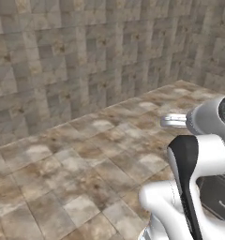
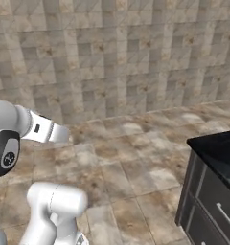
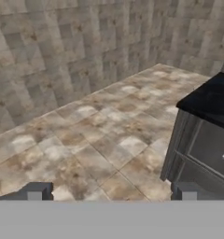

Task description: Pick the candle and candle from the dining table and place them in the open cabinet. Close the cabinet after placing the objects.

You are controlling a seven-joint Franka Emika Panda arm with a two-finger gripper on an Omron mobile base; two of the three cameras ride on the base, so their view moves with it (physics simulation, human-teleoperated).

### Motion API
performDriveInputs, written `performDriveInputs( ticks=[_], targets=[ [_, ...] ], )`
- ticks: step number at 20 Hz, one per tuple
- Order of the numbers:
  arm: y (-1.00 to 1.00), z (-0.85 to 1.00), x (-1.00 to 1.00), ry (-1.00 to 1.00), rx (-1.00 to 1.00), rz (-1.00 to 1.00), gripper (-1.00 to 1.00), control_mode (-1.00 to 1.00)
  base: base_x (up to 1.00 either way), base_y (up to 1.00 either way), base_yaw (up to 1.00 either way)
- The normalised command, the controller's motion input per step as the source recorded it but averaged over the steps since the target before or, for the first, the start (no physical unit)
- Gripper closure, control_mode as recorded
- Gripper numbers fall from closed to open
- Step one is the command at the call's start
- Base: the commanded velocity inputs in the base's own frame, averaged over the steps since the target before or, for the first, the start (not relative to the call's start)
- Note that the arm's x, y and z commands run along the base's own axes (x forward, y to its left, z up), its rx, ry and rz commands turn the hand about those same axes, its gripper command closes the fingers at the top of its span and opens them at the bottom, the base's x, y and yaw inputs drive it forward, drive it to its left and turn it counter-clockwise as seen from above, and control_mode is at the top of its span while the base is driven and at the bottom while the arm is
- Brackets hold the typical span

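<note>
White arm [image 1: 198, 154], dark joints

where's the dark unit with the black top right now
The dark unit stands on the tiled floor at the lower right of the right base view, and at the right edge of the hand view.

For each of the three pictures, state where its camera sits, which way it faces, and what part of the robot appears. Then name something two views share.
Left base view: behind the arm's left, facing tiled floor and stone wall; white arm lower right.
Right base view: behind its right, same direction; arm lower left, dark drawer unit at right.
Hand view: on the hand, looking along the open gripper; finger tips at bottom, far apart.
Shared: right base and hand views both show the black-topped drawer unit.
</note>
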Motion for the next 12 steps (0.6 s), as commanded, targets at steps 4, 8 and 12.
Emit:
performDriveInputs(
  ticks=[4,8,12],
  targets=[
    [0.0,0.0,0.0,0.0,0.0,0.0,-1.0,1.0,0.49,0.56,-0.36],
    [0.0,0.0,0.0,0.0,0.0,0.0,-1.0,1.0,0.48,0.58,-0.36],
    [0.0,0.0,0.0,0.0,0.0,0.0,-1.0,1.0,0.43,0.57,-0.36]
  ],
)
